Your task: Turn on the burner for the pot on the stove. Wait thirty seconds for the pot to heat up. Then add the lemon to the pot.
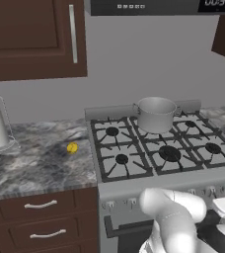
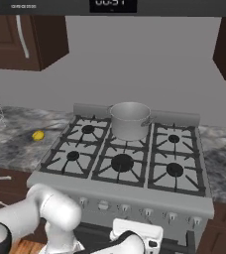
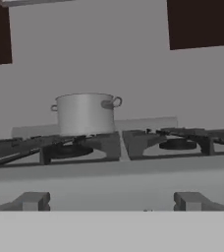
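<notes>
The left base view looks forward and down from behind the arm, left of the stove (image 1: 159,183), taking in its whole grate top with the pot (image 1: 155,114) at the back and the counter (image 1: 35,158) left of the stove. The right base view looks down on that same stove top and pot from its right side (the lemon (image 2: 38,135) shows in both). The hand view sits low and close before the stove's front edge, looking level across the grates at the pot.

Silver pot (image 2: 130,120) stood on the stove's (image 2: 135,198) back middle grate, lemon (image 2: 37,135) lay on the marbled counter (image 2: 16,144) to its left.
</notes>
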Motion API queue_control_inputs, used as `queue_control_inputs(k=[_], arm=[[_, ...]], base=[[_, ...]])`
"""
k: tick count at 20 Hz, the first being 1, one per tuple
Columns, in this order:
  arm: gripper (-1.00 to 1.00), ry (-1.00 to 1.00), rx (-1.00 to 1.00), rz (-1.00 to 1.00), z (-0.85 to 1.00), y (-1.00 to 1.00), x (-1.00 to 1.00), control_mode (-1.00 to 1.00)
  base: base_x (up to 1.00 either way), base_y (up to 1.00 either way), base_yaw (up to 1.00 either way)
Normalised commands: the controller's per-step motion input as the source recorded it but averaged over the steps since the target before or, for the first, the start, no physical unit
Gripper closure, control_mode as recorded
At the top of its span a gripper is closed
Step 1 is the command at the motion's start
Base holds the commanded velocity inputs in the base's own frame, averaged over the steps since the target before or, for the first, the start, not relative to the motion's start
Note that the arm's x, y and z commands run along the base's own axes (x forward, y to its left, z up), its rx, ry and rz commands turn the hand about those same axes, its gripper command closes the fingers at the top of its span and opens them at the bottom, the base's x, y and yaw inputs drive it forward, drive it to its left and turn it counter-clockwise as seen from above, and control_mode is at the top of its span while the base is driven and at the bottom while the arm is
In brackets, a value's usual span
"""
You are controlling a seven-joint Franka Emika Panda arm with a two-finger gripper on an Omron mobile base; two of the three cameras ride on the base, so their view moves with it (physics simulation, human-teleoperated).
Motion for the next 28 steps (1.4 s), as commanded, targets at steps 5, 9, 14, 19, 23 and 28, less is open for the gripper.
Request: queue_control_inputs(k=[5, 9, 14, 19, 23, 28], arm=[[-1.00, 0.01, 0.00, 0.00, -0.22, 0.00, 0.00, -1.00], [-1.00, 0.00, 0.00, 0.00, -0.38, 0.00, 0.00, -1.00], [-1.00, 0.00, 0.00, 0.00, -0.20, 0.00, 0.10, -1.00], [-1.00, 0.00, 0.00, 0.00, 0.00, -0.02, 0.22, -1.00], [-1.00, 0.00, 0.00, 0.01, -0.04, -0.09, 0.19, -1.00], [-1.00, 0.00, 0.01, 0.00, -0.04, -0.16, 0.19, -1.00]], base=[[0.00, 0.00, 0.00], [0.00, 0.00, 0.00], [0.00, 0.00, 0.00], [0.00, 0.00, 0.00], [0.00, 0.00, 0.00], [0.00, 0.00, 0.00]])
